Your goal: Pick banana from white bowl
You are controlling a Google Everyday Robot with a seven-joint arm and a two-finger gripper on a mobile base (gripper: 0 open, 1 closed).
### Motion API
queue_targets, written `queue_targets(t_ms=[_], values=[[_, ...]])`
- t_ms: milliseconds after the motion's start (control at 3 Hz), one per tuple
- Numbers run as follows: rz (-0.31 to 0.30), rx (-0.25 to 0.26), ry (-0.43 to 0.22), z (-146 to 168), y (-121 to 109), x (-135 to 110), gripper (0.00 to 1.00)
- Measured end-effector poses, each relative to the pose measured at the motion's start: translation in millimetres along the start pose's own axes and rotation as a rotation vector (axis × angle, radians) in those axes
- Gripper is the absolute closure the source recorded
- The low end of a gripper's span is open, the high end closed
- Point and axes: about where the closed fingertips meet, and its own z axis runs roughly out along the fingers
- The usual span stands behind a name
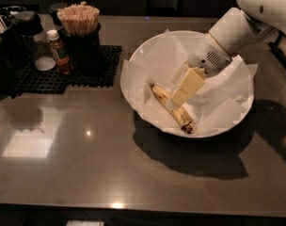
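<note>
Lying on the paper lining at the near side of the white bowl, the banana is not yet lifted, with the gripper lowered onto its middle from the far right, grasp or release not discernible, so lifting clear appears outstanding.

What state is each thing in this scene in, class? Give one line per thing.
banana: lying in the bowl, brown-spotted, not lifted.
white bowl: upright, lined with paper sheets.
end effector: down inside the bowl, over the banana's middle.
small brown bottle: upright, capped.
cup of wooden sticks: upright, full.
</note>
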Motion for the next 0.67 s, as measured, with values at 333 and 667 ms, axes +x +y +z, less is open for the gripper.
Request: queue_targets(t_ms=[333,667], values=[[0.077,0.083,0.108,10,-5,4,0.15],[0.126,0.121,0.190,20,-4,9,0.15]])
